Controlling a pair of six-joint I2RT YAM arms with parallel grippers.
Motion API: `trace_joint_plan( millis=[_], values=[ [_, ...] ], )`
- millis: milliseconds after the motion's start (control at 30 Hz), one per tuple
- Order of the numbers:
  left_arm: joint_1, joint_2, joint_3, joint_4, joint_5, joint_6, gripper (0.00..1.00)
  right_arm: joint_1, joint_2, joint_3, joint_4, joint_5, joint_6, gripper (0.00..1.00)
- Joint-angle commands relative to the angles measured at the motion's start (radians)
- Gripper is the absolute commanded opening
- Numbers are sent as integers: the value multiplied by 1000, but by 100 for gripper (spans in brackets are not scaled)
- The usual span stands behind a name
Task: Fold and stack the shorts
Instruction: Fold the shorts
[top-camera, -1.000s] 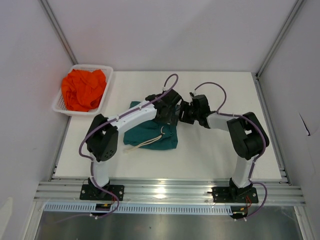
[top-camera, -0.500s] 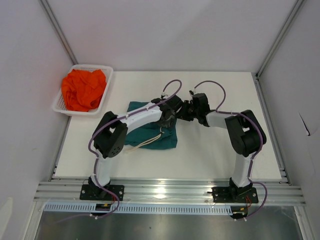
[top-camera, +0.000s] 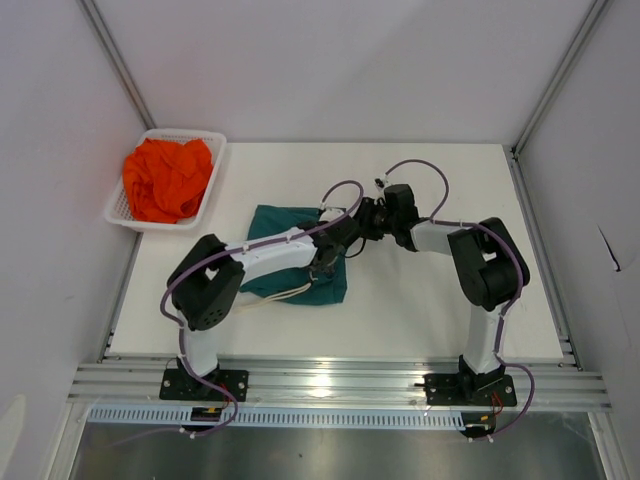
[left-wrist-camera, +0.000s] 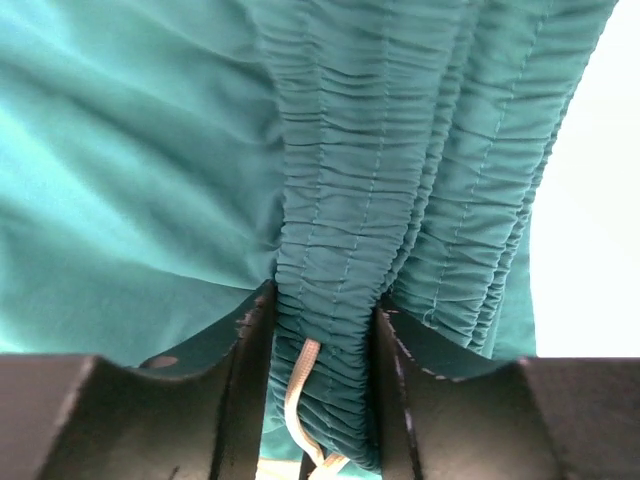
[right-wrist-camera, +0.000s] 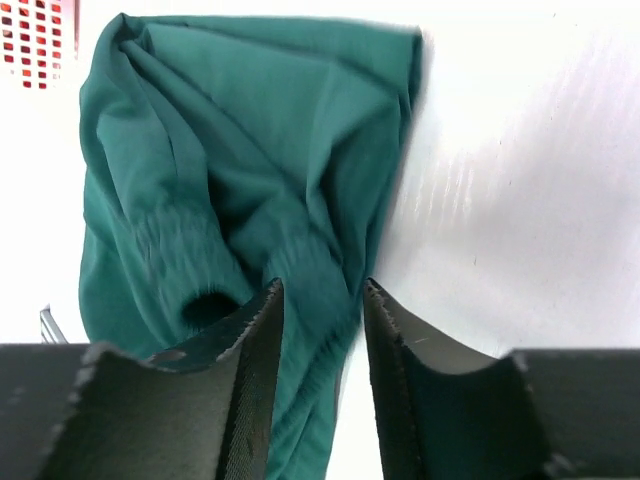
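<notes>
The dark teal shorts (top-camera: 285, 250) lie crumpled on the white table (top-camera: 430, 300), their white drawstring (top-camera: 283, 292) trailing at the near edge. My left gripper (top-camera: 333, 250) is at their right side. In the left wrist view it (left-wrist-camera: 325, 300) is closing on the gathered elastic waistband (left-wrist-camera: 350, 200), with the drawstring (left-wrist-camera: 300, 390) hanging between the fingers. My right gripper (top-camera: 362, 222) hovers at the shorts' far right corner. Its jaws (right-wrist-camera: 322, 285) stand apart over the fabric edge (right-wrist-camera: 250, 120), with bare table showing beside the right finger. The orange shorts (top-camera: 166, 178) are bunched in the basket.
The white mesh basket (top-camera: 214, 172) stands at the table's far left corner, and a bit of it shows in the right wrist view (right-wrist-camera: 40, 30). Grey walls and metal frame posts enclose the table. Both arms meet close together over the table's middle.
The left jaws are closing onto the teal waistband and the left arm has swung nearer and left. The right gripper has stayed about where it was. The shorts' right edge has drawn in slightly.
</notes>
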Motion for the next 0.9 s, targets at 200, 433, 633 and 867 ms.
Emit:
trace_joint_plan(
  millis=[200,433,633,867],
  values=[
    [-53,-134,-144,144,-110,-51,36,-1,49,48,75,-69,21,31],
    [-53,-111,-123,117,-144,-69,28,10,-4,1,59,-69,33,46],
    [-53,-98,-123,126,-147,-75,24,7,-40,-19,17,-117,24,50],
    [-53,-98,-117,113,-162,-86,20,14,-58,-79,33,-115,27,26]
  ],
)
